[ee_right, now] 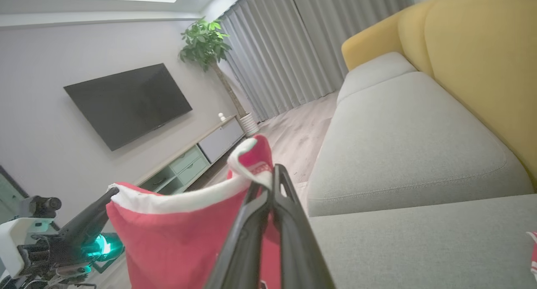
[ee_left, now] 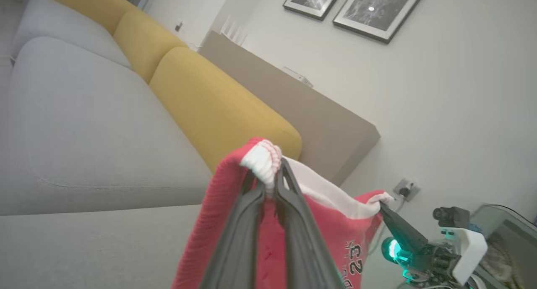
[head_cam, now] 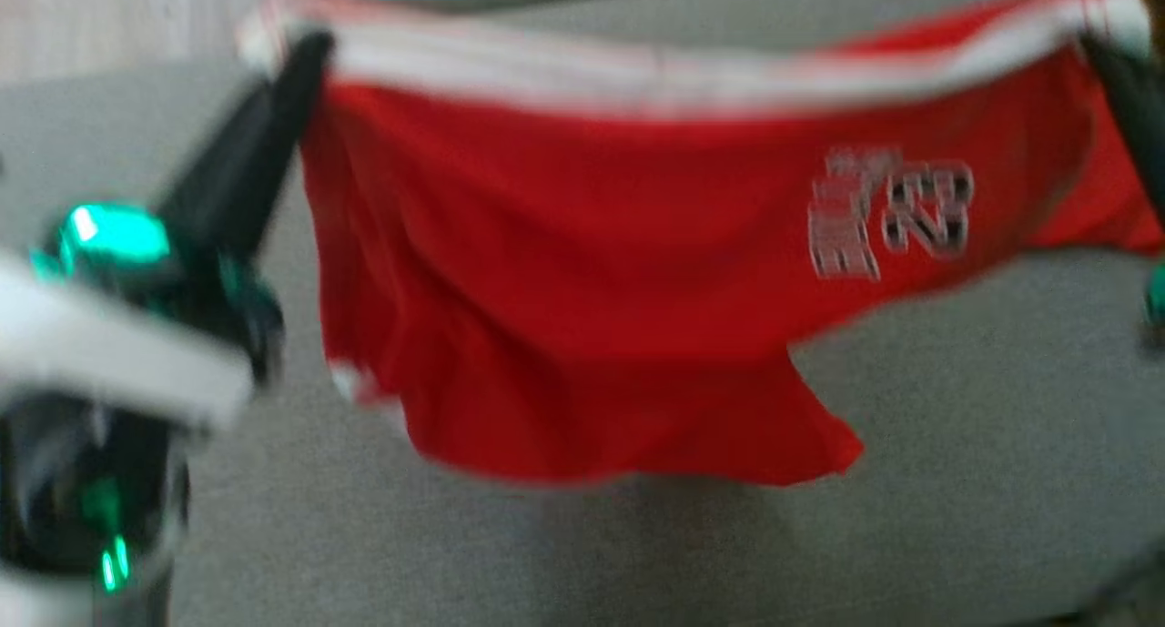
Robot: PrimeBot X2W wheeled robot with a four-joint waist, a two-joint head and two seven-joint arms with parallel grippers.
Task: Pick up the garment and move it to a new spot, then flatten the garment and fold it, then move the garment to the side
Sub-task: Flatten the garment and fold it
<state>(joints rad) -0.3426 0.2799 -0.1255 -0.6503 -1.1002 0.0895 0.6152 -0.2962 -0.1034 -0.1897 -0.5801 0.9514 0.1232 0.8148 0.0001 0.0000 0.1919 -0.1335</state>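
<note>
The garment is a pair of red shorts with a white waistband and a grey number print. It hangs stretched in the air above the grey sofa seat. My left gripper is shut on the waistband's left corner, and the left wrist view shows the white band pinched at my left gripper's tips. My right gripper is shut on the opposite corner at the frame's right edge. The right wrist view shows my right gripper clamped on bunched band, with the shorts spanning to the left gripper.
Yellow back cushions run along the sofa behind the grey seat. A television, a low cabinet and a potted plant stand across the room. A small red-and-white item lies on the seat's edge.
</note>
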